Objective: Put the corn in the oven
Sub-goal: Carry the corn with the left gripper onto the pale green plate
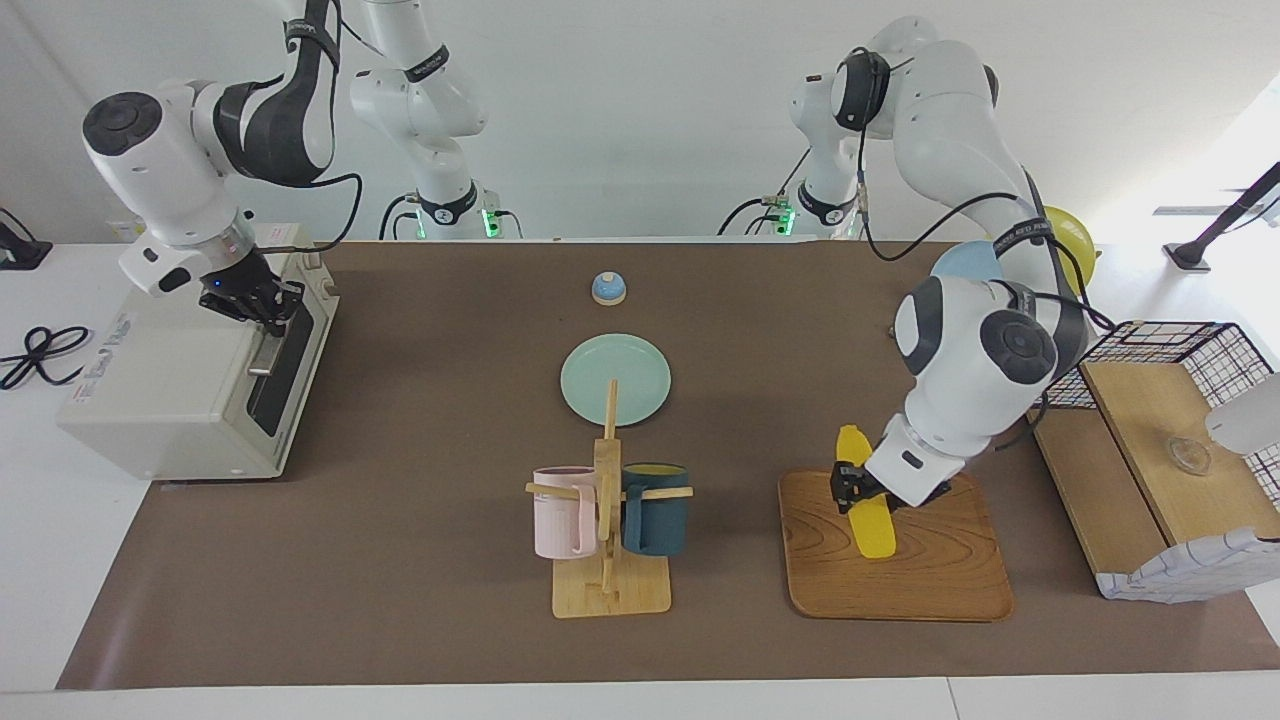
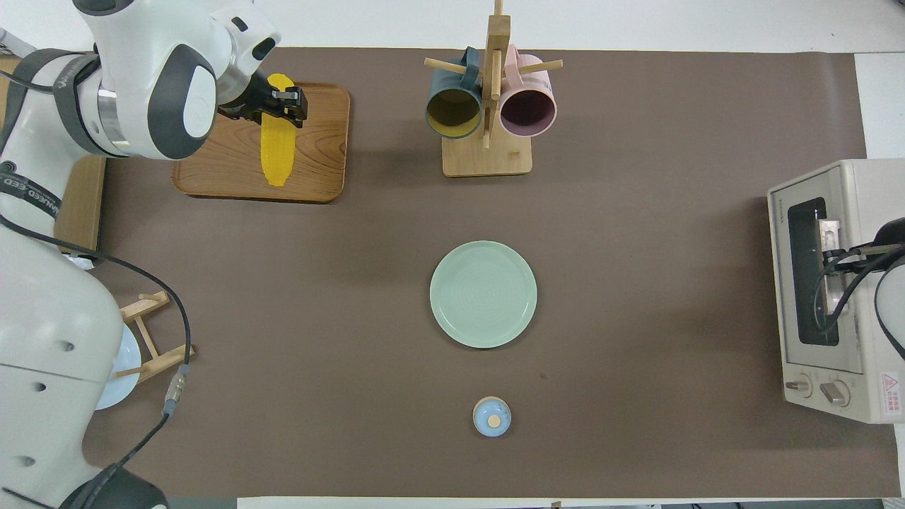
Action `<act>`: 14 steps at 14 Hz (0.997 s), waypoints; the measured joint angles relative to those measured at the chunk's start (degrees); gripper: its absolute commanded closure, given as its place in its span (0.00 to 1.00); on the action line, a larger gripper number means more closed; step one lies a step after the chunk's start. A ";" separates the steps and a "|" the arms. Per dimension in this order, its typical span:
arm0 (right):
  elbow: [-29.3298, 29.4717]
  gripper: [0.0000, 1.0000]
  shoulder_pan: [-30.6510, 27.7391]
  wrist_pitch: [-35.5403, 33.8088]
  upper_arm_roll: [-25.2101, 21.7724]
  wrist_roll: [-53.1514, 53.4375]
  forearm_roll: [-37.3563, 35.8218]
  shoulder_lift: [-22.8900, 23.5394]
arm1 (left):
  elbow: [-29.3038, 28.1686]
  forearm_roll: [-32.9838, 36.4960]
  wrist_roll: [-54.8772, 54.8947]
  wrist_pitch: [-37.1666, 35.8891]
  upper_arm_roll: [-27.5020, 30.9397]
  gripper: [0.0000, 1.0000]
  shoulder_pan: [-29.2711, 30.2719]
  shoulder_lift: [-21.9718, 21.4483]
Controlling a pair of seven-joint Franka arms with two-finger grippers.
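The yellow corn [image 1: 872, 525] [image 2: 277, 155] hangs tilted just above the wooden tray [image 1: 950, 570] [image 2: 318, 162], gripped near its upper end by my left gripper [image 1: 850, 488] [image 2: 283, 106], which is shut on it. At the right arm's end of the table stands the cream-white oven [image 1: 170, 390] [image 2: 870, 184], its dark glass door closed or nearly so. There my right gripper [image 1: 270, 305] [image 2: 838, 244] is shut at the middle of the door's bar handle [image 1: 265, 352].
A wooden mug rack [image 1: 610, 590] with a pink and a dark blue mug stands mid-table, beside the tray. A green plate [image 1: 615, 378] and a small blue bell [image 1: 608, 288] lie nearer the robots. A wire basket and wooden box [image 1: 1160, 420] flank the tray.
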 measured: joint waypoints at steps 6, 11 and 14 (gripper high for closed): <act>-0.38 0.96 1.17 0.02 0.43 1.98 0.02 0.00 | -25.42 -0.92 -12.18 5.17 -0.32 1.00 -12.25 -16.71; -2.95 0.97 6.12 3.56 0.70 6.61 0.43 0.50 | -40.77 -1.08 -26.85 22.49 -0.47 1.00 -25.04 -21.87; -5.61 0.97 7.09 7.34 1.04 6.67 2.46 1.14 | -45.05 -1.08 -32.52 30.36 -0.44 1.00 -30.08 -22.48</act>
